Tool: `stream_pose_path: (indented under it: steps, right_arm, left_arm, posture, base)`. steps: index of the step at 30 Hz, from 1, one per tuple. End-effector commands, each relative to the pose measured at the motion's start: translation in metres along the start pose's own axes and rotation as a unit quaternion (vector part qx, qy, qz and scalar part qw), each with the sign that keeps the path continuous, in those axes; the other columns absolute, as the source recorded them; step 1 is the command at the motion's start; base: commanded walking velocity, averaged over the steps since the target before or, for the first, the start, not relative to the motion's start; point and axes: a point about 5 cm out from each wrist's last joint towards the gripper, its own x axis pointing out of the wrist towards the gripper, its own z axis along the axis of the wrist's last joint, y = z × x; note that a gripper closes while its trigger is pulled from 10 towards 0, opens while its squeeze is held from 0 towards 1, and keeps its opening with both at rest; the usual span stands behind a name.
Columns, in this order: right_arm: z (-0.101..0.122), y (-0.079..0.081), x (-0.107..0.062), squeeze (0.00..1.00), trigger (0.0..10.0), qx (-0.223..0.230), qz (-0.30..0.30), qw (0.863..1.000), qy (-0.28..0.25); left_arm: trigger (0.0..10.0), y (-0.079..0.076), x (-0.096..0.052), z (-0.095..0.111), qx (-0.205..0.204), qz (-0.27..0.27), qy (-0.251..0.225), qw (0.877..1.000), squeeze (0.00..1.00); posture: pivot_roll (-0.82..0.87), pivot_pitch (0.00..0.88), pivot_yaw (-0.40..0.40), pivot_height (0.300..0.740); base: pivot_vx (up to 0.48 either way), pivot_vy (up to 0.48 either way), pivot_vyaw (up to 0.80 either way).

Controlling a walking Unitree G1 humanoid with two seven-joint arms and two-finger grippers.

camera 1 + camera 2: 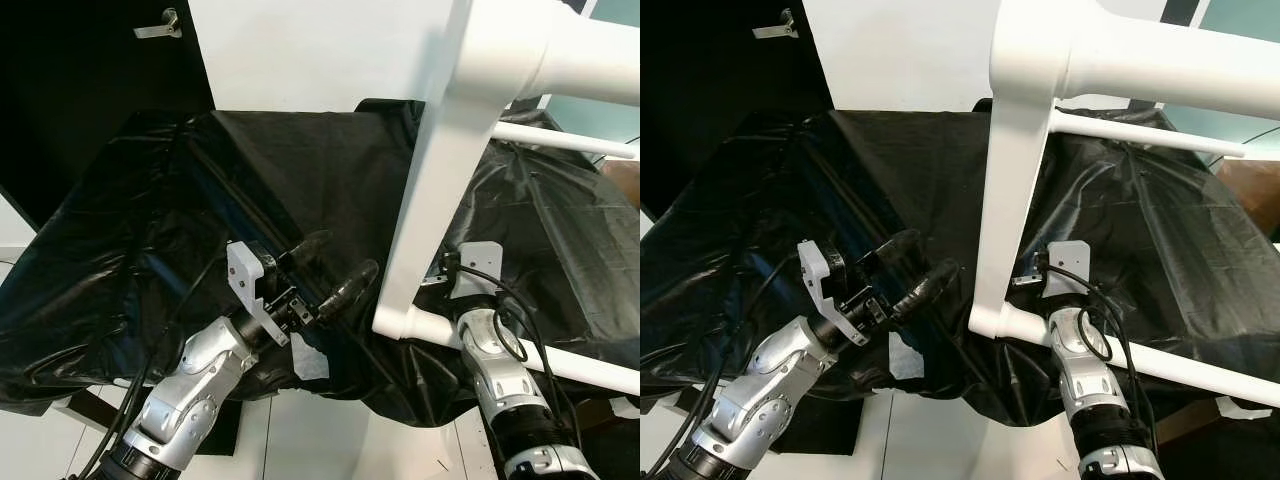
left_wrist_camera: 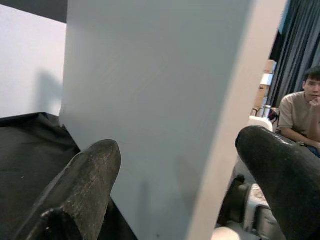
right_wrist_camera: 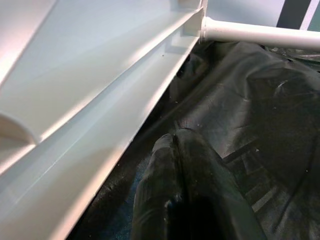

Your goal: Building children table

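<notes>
Now, working outward from my fingers:

Left gripper: my two black fingers are spread apart, holding nothing, aimed at the upright white tabletop from its left side and stopping just short of it.

Why open there: I judge the spread is ready to close on the tabletop and steady it.

Right gripper: its fingers lie pressed together, empty, resting low over the black sheet, under the white frame.

Why tucked under: I judge my right arm is in place to brace the tabletop from its underside, between the table's legs, though I cannot tell whether it actually touches.

Table frame: the white children's table stands tipped on the sheet-covered surface, its tabletop seen edge-on, running down to a rounded corner, with round legs going off to my right.

Black sheet: crumpled plastic covering the whole work surface, likely to protect the paint.

Left wrist view adds: the flat white face of the tabletop beyond my fingers, and a seated person in the background beyond it.

Right wrist view adds: the ribbed underside of a white panel and where a round table leg plugs into it.

Head views add: a dark door with a metal handle behind.
</notes>
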Motion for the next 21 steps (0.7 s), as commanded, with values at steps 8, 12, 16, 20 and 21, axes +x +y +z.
stream_pose_path:
  steps: [8, 12, 16, 20, 21]
  right_arm:
    - [-0.016, 0.017, 0.002, 0.00, 10.0, -0.003, 0.031, 0.998, 0.045]
    - [-0.019, 0.025, -0.001, 0.00, 10.0, -0.002, 0.045, 0.998, 0.050]
    - [-0.027, 0.028, -0.006, 0.00, 10.0, -0.006, 0.050, 0.997, 0.063]
    - [-0.028, 0.028, -0.005, 0.00, 10.0, -0.012, 0.050, 0.996, 0.069]
    - [-0.028, 0.028, -0.005, 0.00, 10.0, -0.012, 0.050, 0.996, 0.069]
  left_arm:
    - [10.0, 0.000, 0.020, -0.008, 0.037, -0.075, 0.018, 0.996, 0.03]
    - [10.0, -0.001, 0.030, -0.010, 0.035, -0.059, 0.017, 0.997, 0.02]
    - [10.0, -0.003, 0.032, -0.007, 0.038, -0.071, 0.015, 0.997, 0.02]
    - [10.0, -0.003, 0.034, -0.006, 0.039, -0.076, 0.016, 0.996, 0.02]
    - [10.0, -0.003, 0.034, -0.006, 0.039, -0.076, 0.016, 0.996, 0.02]
  posture:
    - [-0.04, 0.033, 0.007, 0.740]
    - [-0.04, 0.033, 0.012, 0.740]
    - [-0.04, 0.033, 0.020, 0.740]
    - [-0.04, 0.032, 0.022, 0.740]
    - [-0.04, 0.032, 0.022, 0.740]
  base:
    - [0.000, 0.000, 0.00]
    - [0.000, 0.000, 0.00]
    - [0.000, 0.000, 0.00]
    - [0.000, 0.000, 0.00]
    - [0.000, 0.000, 0.00]
